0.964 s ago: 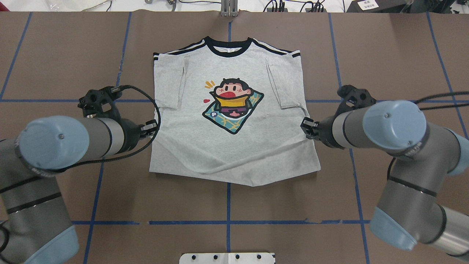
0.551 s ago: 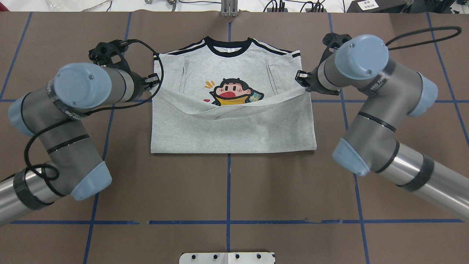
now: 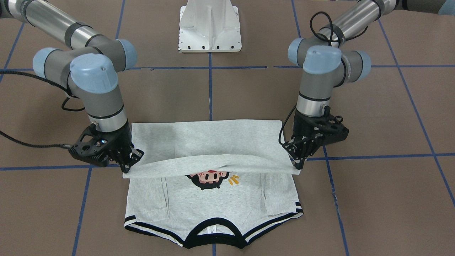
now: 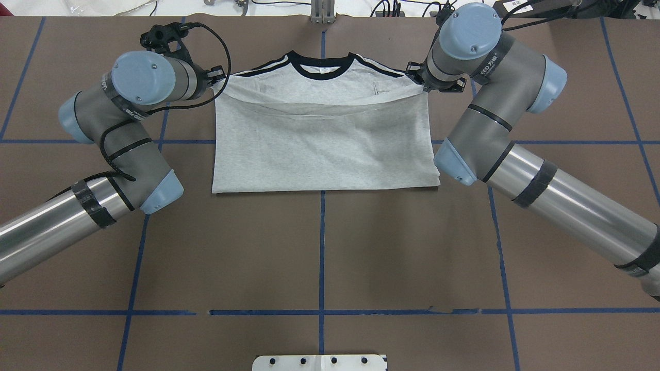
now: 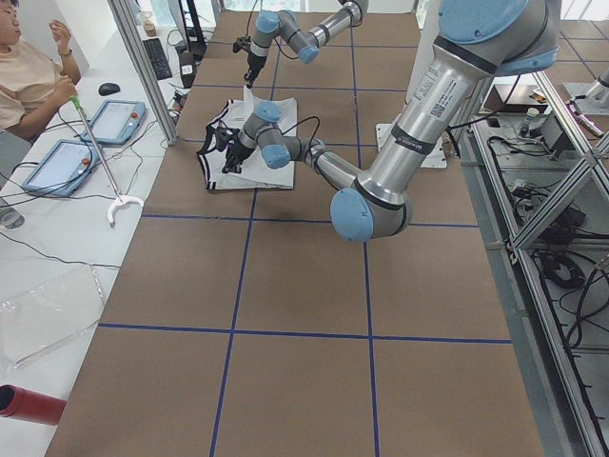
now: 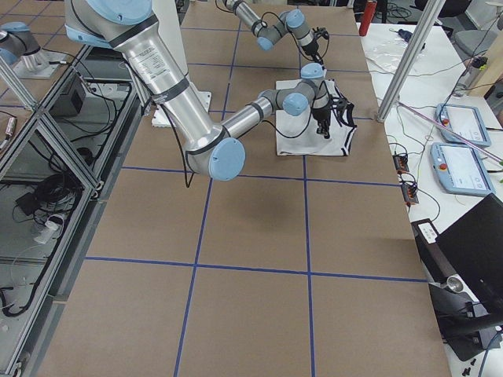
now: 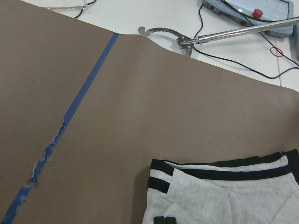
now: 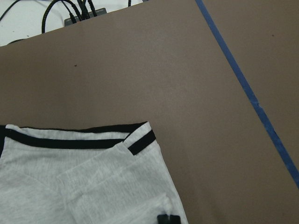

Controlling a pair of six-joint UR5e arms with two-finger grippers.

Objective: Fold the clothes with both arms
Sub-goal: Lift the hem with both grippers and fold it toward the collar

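Observation:
The grey T-shirt (image 4: 319, 149) lies front up on the brown table, its striped collar (image 4: 320, 64) at the far side. Its lower half is folded up over the front. My left gripper (image 4: 219, 77) is shut on one corner of the hem, near the shoulder. My right gripper (image 4: 420, 80) is shut on the other corner. In the front-facing view the lifted hem (image 3: 209, 163) sags between the left gripper (image 3: 296, 164) and the right gripper (image 3: 129, 167). Only the top of the cartoon head (image 3: 209, 176) shows under it. The wrist views show the sleeve trim (image 7: 219, 172) (image 8: 140, 140).
The white pedestal base (image 3: 209, 28) stands at the robot's side of the table. Blue tape lines (image 4: 321, 247) cross the brown surface. A grabber tool (image 7: 187, 39) and cables lie past the far edge. An operator (image 5: 29, 67) sits by the tablets there.
Both grippers have carried the hem from the near side up over the shirt's front to shoulder level. The print, first open then half covered, is now hidden in the overhead view.

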